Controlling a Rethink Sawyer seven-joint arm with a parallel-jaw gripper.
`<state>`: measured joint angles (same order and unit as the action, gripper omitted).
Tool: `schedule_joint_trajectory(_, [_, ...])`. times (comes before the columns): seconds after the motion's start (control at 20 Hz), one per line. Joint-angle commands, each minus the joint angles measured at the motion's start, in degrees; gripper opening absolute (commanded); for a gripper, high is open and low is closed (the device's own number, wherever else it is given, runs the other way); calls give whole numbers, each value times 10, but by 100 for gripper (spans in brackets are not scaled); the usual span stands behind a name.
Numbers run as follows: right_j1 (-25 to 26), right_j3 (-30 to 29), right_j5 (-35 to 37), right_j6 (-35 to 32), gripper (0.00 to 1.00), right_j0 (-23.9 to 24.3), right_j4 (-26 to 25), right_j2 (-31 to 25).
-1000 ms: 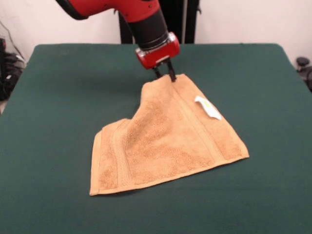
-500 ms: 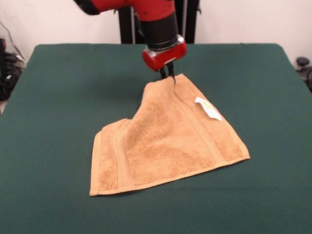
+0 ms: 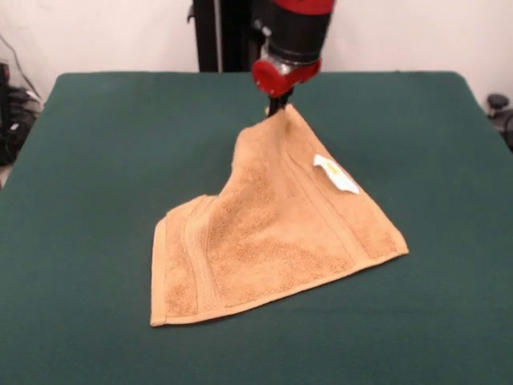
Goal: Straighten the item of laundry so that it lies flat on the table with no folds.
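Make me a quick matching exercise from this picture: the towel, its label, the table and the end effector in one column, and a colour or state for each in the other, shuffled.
Column one:
1. towel
2. label
3. table
4. end effector

Column two:
A. dark green
B. small and white, on the cloth's right side
C. shut on a raised corner
D. golden-brown, partly lifted, not flat

Pairs: 1-D, 2-B, 3-A, 4-C

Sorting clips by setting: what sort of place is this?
Probably a robot lab: a red arm's end effector pinches a tan towel on a green felt table, against a bare white wall.
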<state>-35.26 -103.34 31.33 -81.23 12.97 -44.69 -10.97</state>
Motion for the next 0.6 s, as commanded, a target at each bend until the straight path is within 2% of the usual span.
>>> schedule_joint_trajectory(0.05, [-36,103,148,-68,0,-107,-62,86])
schedule_joint_trajectory(0.2, [-10,119,138,-79,0,-116,-74,89])
schedule_joint_trajectory(0.6, [11,125,119,-93,0,-133,-71,108])
